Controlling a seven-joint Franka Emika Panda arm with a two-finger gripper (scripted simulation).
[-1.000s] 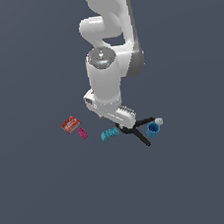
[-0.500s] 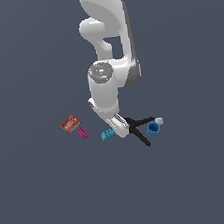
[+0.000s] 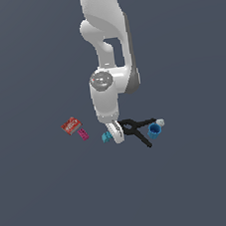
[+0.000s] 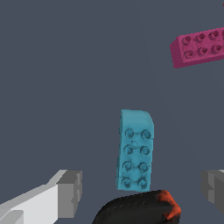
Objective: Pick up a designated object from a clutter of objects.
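- I see the teal studded brick (image 4: 135, 151) lying flat on the dark counter (image 3: 44, 193), studs up, two rows of four, with one rounded end.
- In the wrist view it sits between the two grey fingertips (image 4: 70, 192) of the pincer (image 4: 142, 190), touching neither; the jaws stand wide apart with nothing held.
- In the exterior view only a small part of the brick (image 3: 106, 137) shows, at the exterior view's left of the pincer (image 3: 116, 133); the arm covers the rest.
- The black spring clamp (image 3: 137, 128) lies just beside the brick. Its rounded black tip with an orange-red edge (image 4: 140, 209) sits right at the brick's near end; I cannot tell whether they touch.
- The pink brick (image 4: 199, 46) lies apart from the teal one, studs up. In the exterior view it (image 3: 83, 134) is to the exterior view's left.
- The flat red box (image 3: 71, 125) lies just beyond the pink brick, further to the exterior view's left.
- The blue cup (image 3: 154, 131) stands at the clamp's far side, to the exterior view's right, with the small white ball (image 3: 160, 122) just beside it.
- The white arm (image 3: 107, 45) comes down from above and ends low over the clutter.
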